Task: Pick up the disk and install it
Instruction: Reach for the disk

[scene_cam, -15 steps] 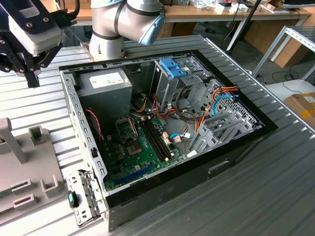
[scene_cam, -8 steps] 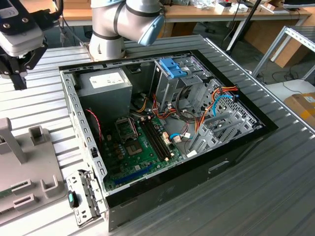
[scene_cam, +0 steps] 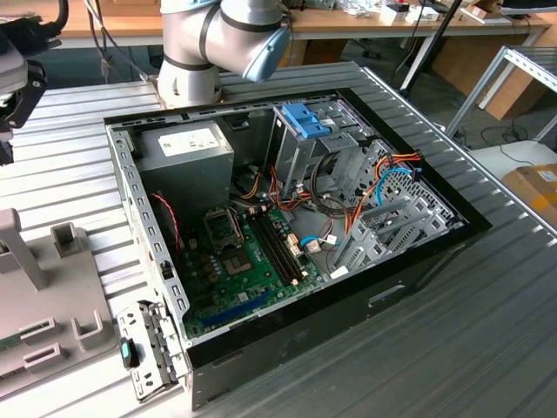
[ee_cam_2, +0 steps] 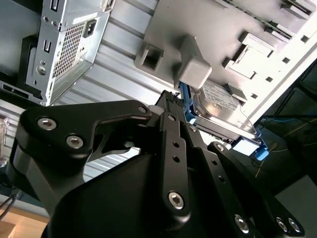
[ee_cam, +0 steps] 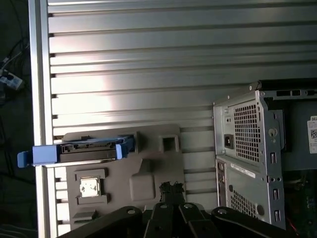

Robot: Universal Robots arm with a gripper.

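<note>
Hovers near the grey holder with the gripper pressed together, gripping nothing. Sees the disk sitting on that holder, blue frame around it, white label showing, words unreadable.

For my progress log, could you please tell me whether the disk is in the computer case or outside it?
Outside: the disk sits in the grey fixture, beside the computer case.

Ribbed aluminium tabletop, wooden desks behind, perhaps a cardboard box beyond.
</note>
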